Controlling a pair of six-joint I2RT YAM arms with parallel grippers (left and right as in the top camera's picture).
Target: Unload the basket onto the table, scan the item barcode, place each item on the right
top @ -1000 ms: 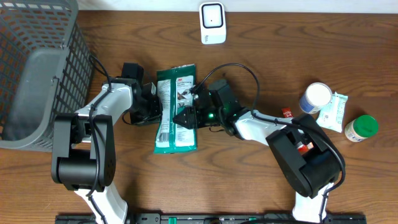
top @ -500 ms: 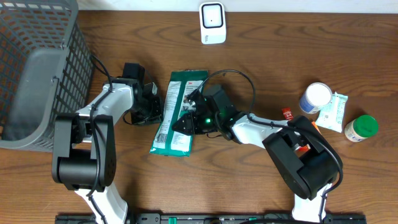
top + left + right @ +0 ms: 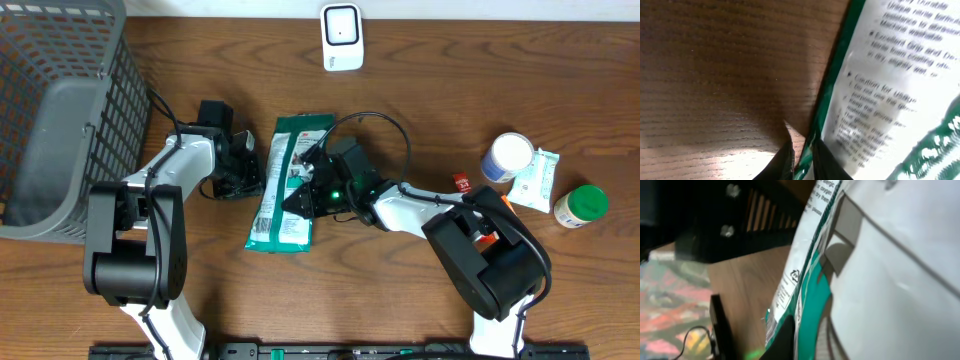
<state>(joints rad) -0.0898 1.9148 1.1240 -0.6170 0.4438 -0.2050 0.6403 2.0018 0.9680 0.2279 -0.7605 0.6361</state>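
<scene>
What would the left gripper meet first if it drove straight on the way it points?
The packet: its edge sits between the fingers of the left gripper, so contact looks near-immediate.

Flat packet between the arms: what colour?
Green packet with a white printed panel; clearest in the overhead view.

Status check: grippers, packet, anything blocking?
Right gripper shut on packet edge. Left gripper astride opposite edge, grip unclear. Packet short of scanner, nothing between.
</scene>
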